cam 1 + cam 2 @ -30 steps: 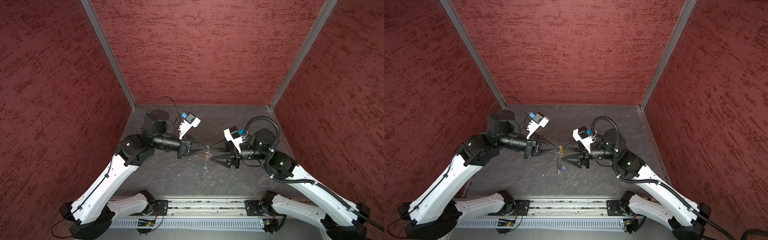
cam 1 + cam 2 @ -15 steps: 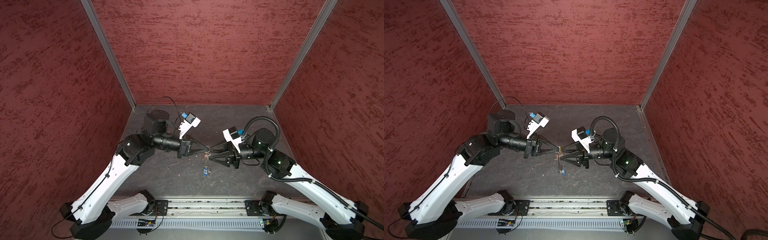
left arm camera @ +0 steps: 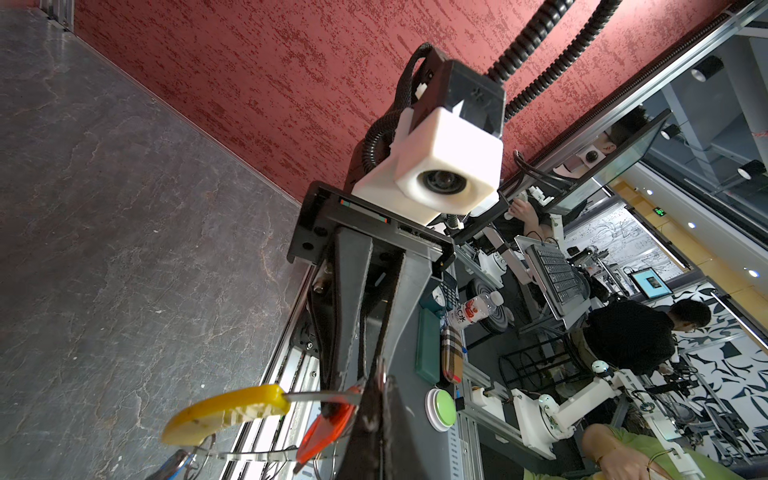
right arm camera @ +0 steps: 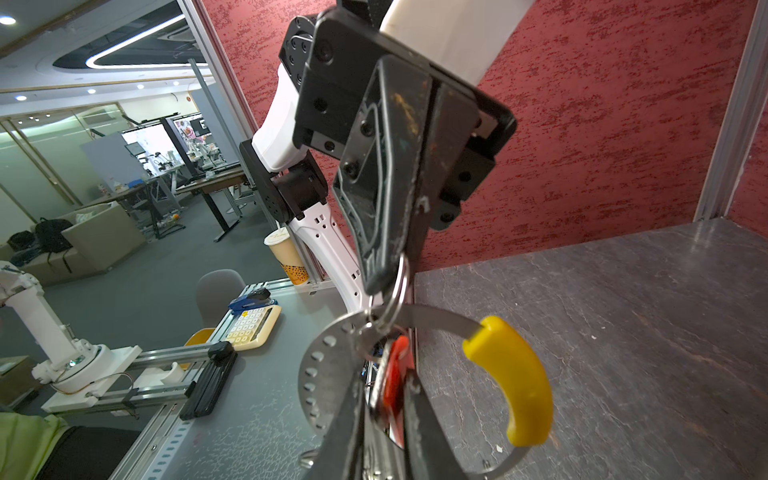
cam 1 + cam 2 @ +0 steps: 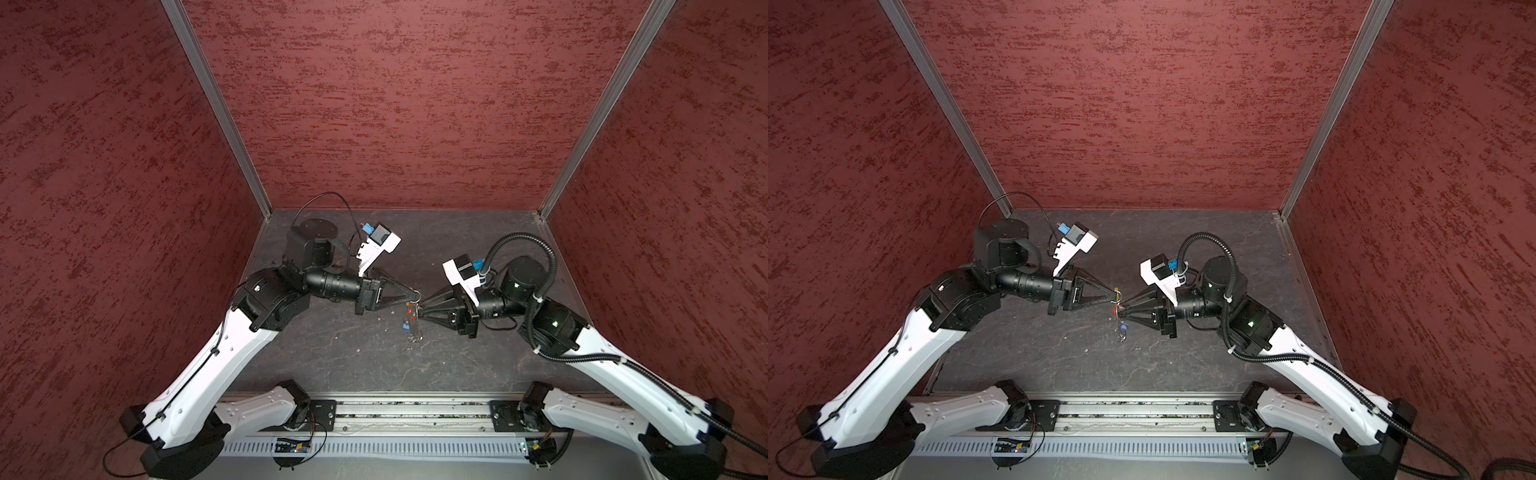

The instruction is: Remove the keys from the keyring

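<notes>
Left end effector clamps the keyring; right end effector pinches the red-tagged key.

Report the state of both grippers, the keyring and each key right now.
keyring: held up between the grippers, yellow section hanging free.
red-tagged key: still on the keyring, between the jaws of the right gripper.
blue-tagged key: still on the keyring, dangling below, ungripped.
left gripper: shut on the keyring, pinching a small silver ring.
right gripper: jaws nearly together either side of the red-tagged key; contact unclear.
</notes>
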